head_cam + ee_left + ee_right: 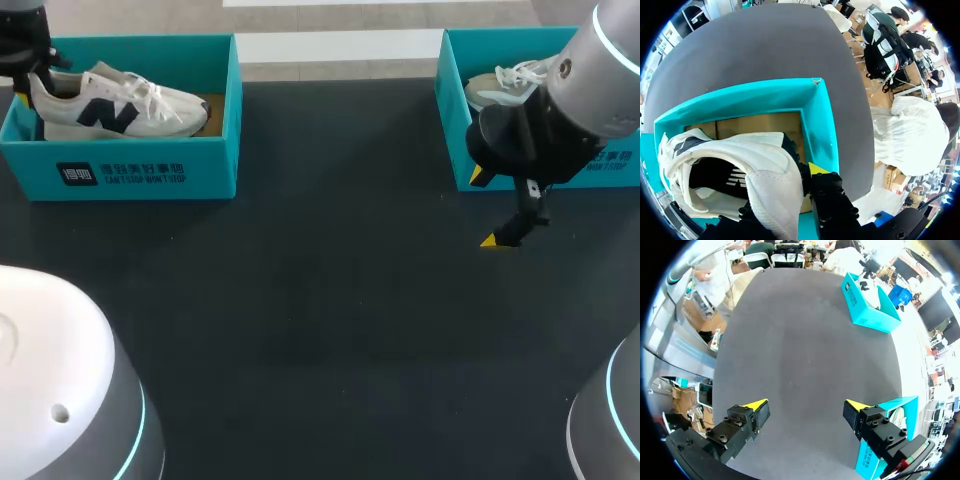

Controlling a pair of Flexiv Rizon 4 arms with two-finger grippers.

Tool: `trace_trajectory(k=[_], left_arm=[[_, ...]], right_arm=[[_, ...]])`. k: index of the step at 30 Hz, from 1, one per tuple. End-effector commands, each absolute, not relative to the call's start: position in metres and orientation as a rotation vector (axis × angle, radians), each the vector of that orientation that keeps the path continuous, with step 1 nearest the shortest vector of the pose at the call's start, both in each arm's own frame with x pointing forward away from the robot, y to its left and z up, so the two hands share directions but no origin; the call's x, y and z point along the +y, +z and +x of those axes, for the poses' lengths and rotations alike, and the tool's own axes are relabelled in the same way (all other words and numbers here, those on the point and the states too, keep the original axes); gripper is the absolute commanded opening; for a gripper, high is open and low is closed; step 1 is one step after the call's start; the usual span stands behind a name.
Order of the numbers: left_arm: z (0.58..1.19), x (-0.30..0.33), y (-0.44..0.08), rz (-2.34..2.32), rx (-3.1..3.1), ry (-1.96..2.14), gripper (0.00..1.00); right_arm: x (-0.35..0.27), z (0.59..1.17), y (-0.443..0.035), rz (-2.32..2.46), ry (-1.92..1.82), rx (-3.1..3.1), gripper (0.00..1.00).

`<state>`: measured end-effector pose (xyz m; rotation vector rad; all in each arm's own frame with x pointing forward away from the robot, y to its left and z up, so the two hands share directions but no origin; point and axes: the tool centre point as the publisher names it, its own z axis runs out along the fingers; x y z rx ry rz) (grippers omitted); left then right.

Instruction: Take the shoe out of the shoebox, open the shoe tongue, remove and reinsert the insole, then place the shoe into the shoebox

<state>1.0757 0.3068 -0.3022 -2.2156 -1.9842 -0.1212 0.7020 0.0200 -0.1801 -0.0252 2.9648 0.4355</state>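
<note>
A white shoe (120,105) with a navy side mark lies in the teal shoebox (150,170) at the table's far left, toe pointing right. My left gripper (25,85) is at the shoe's heel. In the left wrist view the left gripper (785,190) is shut on the heel collar of the shoe (740,155), with one yellow fingertip (815,168) showing against the shoebox wall (817,120). My right gripper (485,210) hangs open over the dark table by the right-hand box. The right wrist view shows the right gripper (806,406) with nothing between its fingers.
A second teal shoebox (455,120) at the far right holds another white shoe (500,85), partly hidden by my right arm. From the right wrist, that box's corner (900,407) shows beside the gripper, and the left shoebox (867,307) lies far across the dark tabletop (330,300).
</note>
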Motion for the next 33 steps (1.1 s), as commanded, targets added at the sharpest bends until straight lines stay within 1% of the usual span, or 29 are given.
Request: trace_trajectory(k=[1, 10, 33], left_arm=[[1.061, 0.302, -0.311, -2.229, -1.986, -0.190, 0.00], [1.043, 0.298, -0.334, -2.216, -1.998, -0.189, 0.00], [1.037, 0.303, -0.378, -2.127, -2.035, -0.138, 0.00]], right_arm=[[0.022, 0.704, -0.181, -0.024, 0.431, 2.968, 1.00], [0.022, 0.704, -0.181, -0.024, 0.431, 2.968, 1.00], [0.022, 0.704, -0.181, -0.024, 0.431, 2.968, 1.00]])
